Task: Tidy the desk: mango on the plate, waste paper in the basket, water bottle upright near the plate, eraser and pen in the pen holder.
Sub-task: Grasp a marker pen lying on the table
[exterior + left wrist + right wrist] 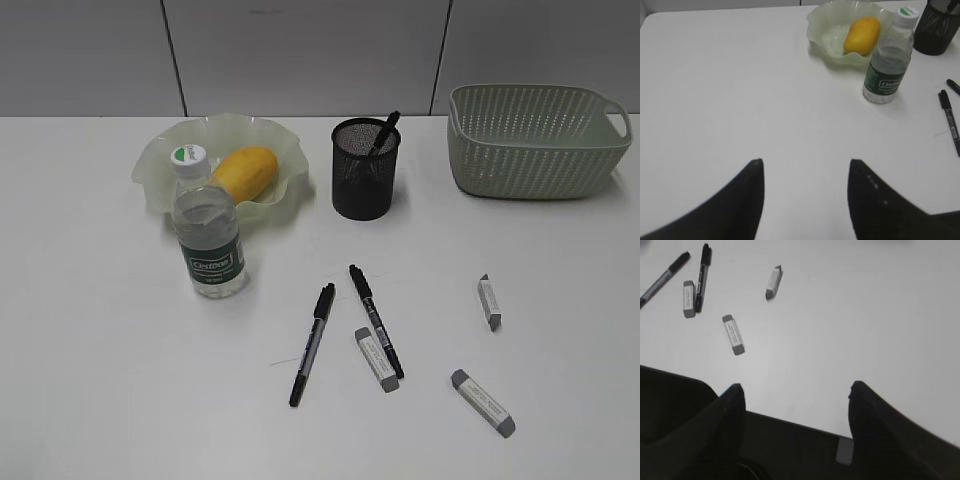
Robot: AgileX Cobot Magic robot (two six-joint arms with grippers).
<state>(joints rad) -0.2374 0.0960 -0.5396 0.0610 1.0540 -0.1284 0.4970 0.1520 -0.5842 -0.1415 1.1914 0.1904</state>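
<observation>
Already the mango lies in the plate, and the bottle stands upright just in front of that plate, touching its near rim in the exterior view. Right of the plate stands the pen holder with one pen in it; farther right is the basket. Nearer the camera than the holder, two pens and three erasers lie loose on the desk. Left gripper and right gripper both hang over bare desk, jaws apart, holding nothing.
</observation>
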